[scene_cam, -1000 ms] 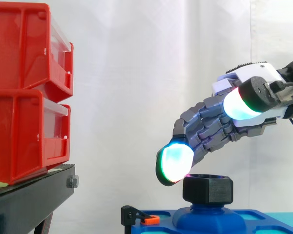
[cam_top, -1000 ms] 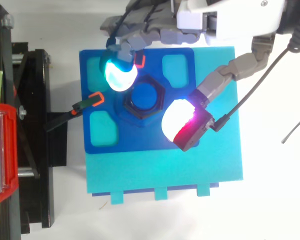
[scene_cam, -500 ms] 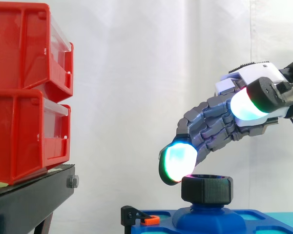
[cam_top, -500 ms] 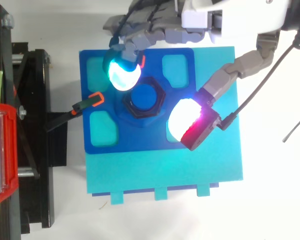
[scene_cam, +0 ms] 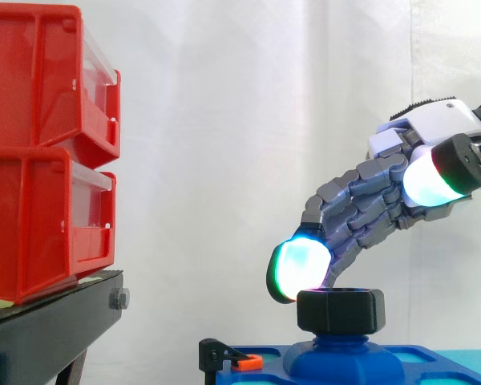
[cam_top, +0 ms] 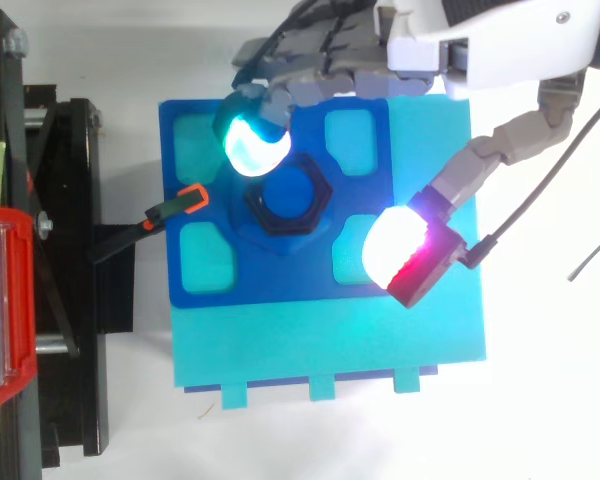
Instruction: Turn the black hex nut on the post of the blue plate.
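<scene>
The hand is hovering lower right, fingers wide apart over the black hex nut; the nut apparently already turned a little.

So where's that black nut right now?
In the side view the black hex nut sits low and right of centre, on the post of the blue plate, just below a glowing fingertip of the hand.

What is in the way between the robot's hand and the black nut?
Nothing that I can see. The hand hangs open over the black hex nut, with one glowing fingertip right at the nut's top edge.
</scene>
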`<state>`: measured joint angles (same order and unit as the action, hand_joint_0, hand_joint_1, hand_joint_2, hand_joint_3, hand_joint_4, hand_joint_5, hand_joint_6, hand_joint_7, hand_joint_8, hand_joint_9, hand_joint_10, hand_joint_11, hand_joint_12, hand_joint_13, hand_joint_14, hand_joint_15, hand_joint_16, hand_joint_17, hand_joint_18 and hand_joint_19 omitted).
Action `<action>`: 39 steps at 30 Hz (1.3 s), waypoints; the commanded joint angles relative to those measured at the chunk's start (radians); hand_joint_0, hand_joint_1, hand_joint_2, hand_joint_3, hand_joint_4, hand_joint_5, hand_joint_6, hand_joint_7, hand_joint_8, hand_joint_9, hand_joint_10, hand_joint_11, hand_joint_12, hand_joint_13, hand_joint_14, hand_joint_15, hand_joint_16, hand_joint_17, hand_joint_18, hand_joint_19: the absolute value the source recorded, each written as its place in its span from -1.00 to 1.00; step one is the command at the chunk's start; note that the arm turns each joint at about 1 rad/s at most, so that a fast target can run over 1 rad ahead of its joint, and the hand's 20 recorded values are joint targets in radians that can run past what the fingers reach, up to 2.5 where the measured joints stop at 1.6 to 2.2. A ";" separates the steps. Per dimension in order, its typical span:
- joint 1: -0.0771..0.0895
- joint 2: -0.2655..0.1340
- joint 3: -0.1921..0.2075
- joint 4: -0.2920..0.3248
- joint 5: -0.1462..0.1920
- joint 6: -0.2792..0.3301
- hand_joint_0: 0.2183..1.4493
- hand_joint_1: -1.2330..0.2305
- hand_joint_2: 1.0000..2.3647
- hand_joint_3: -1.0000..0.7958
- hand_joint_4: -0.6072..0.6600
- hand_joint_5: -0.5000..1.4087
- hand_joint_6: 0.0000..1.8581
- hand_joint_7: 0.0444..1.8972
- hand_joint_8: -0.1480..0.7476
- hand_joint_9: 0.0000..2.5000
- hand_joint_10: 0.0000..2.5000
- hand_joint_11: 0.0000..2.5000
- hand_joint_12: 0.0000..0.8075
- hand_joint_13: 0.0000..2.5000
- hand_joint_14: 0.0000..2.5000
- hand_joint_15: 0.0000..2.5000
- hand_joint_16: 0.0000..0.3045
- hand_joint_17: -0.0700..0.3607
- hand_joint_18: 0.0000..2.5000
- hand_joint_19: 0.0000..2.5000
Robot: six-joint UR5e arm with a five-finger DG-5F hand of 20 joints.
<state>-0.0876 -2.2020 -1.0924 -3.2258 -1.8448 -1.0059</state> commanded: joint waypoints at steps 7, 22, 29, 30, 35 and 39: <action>0.003 0.005 -0.001 -0.023 0.007 -0.017 -0.65 0.13 -1.00 -0.44 0.72 -0.75 -0.46 -0.18 0.38 -0.80 -1.00 -0.95 0.41 -0.71 -1.00 -0.63 -0.55 0.04 -0.84 -0.71; 0.014 0.027 0.000 -0.060 0.049 -0.020 -0.64 0.12 -1.00 -0.44 0.71 -0.76 -0.46 -0.17 0.38 -0.80 -1.00 -0.96 0.41 -0.70 -1.00 -0.62 -0.56 0.03 -0.82 -0.71; 0.023 0.053 0.000 -0.100 0.072 -0.030 -0.64 0.12 -1.00 -0.44 0.70 -0.75 -0.46 -0.17 0.38 -0.80 -1.00 -0.96 0.40 -0.70 -1.00 -0.62 -0.56 0.03 -0.82 -0.70; 0.023 0.054 0.000 -0.108 0.073 -0.030 -0.64 0.12 -1.00 -0.44 0.70 -0.75 -0.46 -0.17 0.38 -0.80 -1.00 -0.96 0.40 -0.70 -1.00 -0.62 -0.56 0.03 -0.82 -0.70; 0.028 0.056 0.000 -0.120 0.082 -0.031 -0.64 0.12 -1.00 -0.44 0.70 -0.75 -0.46 -0.18 0.38 -0.80 -1.00 -0.95 0.40 -0.70 -1.00 -0.61 -0.56 0.03 -0.81 -0.70; 0.034 0.061 0.000 -0.121 0.098 -0.031 -0.64 0.11 -1.00 -0.44 0.70 -0.76 -0.46 -0.18 0.38 -0.80 -1.00 -0.96 0.41 -0.70 -1.00 -0.61 -0.56 0.03 -0.80 -0.69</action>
<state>-0.0589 -2.1457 -1.0922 -3.3447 -1.7602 -1.0368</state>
